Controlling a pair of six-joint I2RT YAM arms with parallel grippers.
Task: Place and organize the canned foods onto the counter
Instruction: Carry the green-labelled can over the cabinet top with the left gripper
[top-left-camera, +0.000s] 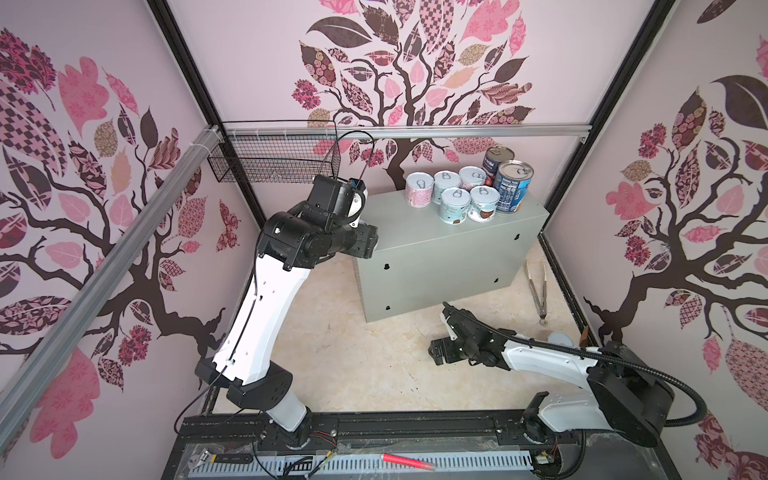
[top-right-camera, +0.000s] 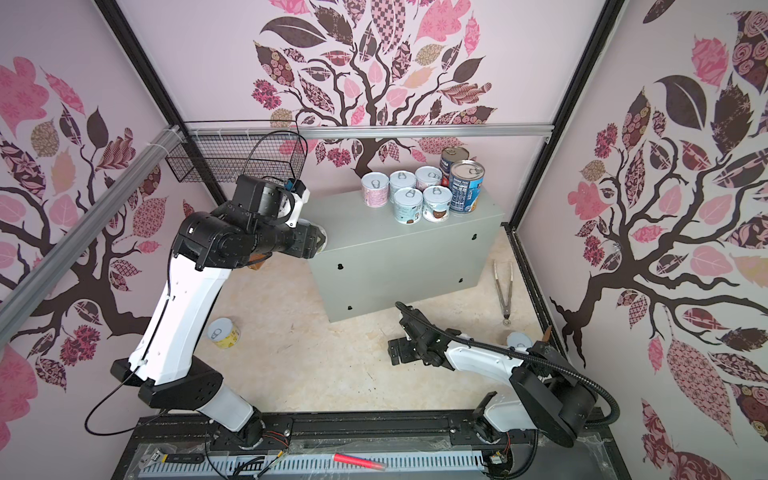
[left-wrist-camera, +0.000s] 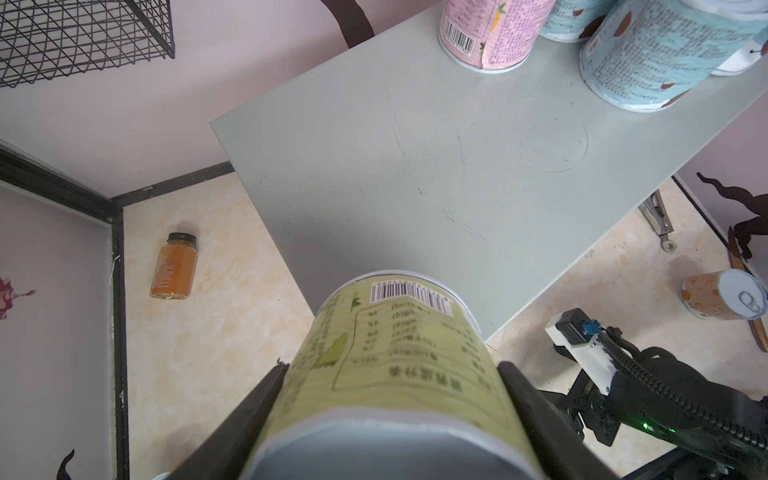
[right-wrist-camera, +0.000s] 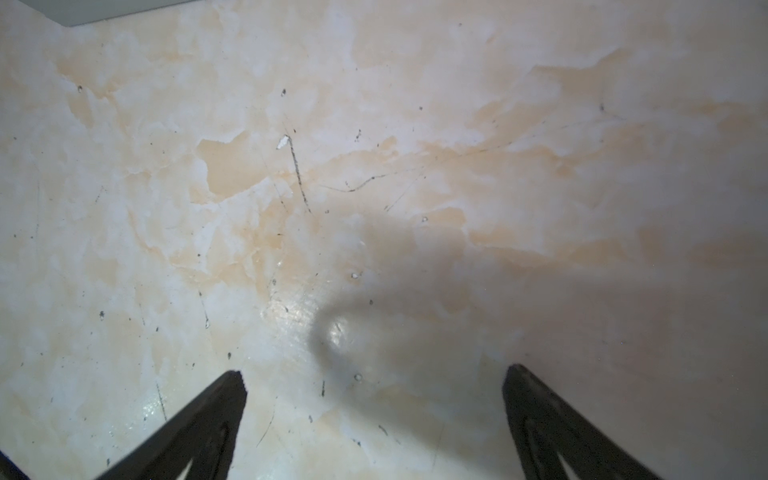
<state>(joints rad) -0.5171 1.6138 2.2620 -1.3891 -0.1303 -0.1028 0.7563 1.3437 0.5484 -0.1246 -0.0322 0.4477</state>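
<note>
We see the left jaws clamped on a short green-labelled can, held at the left end of the grey box surface, by its edge. At the far right end of that surface seven cans stand packed together: two pink cans, three pale blue cans, and two taller metal-lidded ones, a blue-label can in front of a red-label can. On the marbled lower surface a yellow can sits beside the left arm and an orange can near the right arm, whose jaws stand wide apart, holding nothing. An amber spice bottle lies by the left wall, metal tongs lie right of the box, and a black wire basket hangs on the back rail. The green label carries a barcode and a boxed panel of Chinese characters; one pink can shows a barcode; the blue label's white print is too small for us to read.
</note>
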